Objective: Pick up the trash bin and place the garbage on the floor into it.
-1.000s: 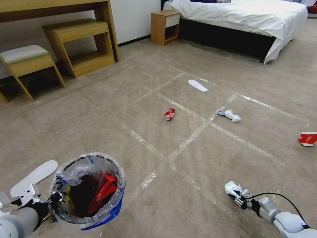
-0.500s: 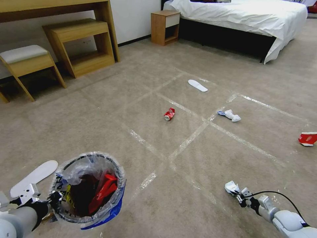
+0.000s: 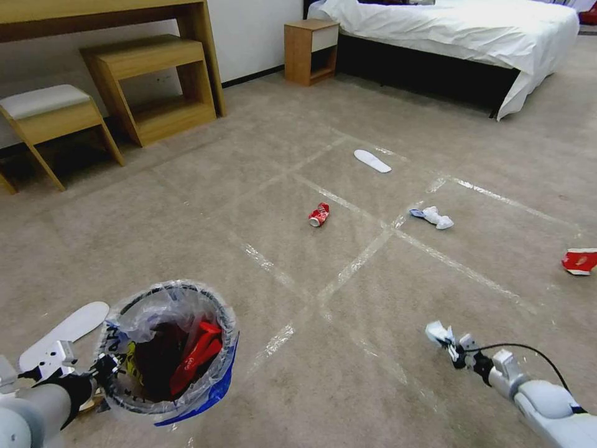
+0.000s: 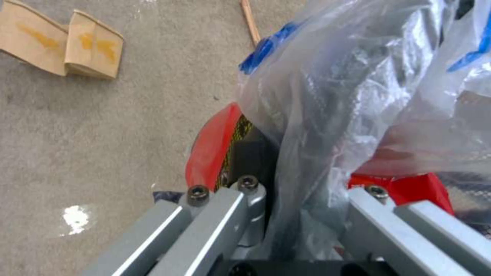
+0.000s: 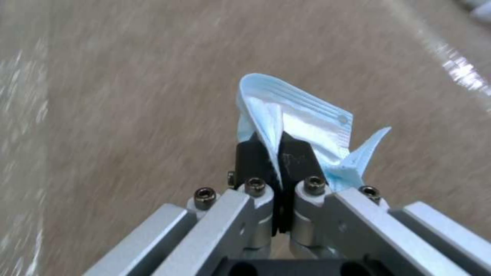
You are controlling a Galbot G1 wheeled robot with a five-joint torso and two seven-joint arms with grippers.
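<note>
My left gripper [image 3: 102, 370] is shut on the left rim of the trash bin [image 3: 171, 348], which hangs low over the floor [image 3: 348, 112]. The left wrist view shows the fingers [image 4: 245, 153] clamped on the bin's clear liner [image 4: 358, 96]. Red wrappers lie inside the bin. My right gripper [image 3: 451, 348] is shut on a light blue face mask [image 5: 302, 126], held above the carpet. Garbage on the floor: a crushed red can [image 3: 319, 214], crumpled white paper [image 3: 435, 218], a red-white carton [image 3: 579, 261], a far insole [image 3: 372, 160] and a near insole [image 3: 65, 333].
A wooden desk with a low shelf [image 3: 149, 81] and a stool [image 3: 50, 118] stand at the back left. A nightstand [image 3: 311, 50] and a bed [image 3: 460, 31] are at the back. A cardboard scrap [image 4: 61, 44] and a wooden stick [image 4: 251, 21] lie beside the bin.
My right gripper has lifted a little with the mask in it. The bin has shifted slightly in my left gripper's hold. The litter on the floor has not moved.
</note>
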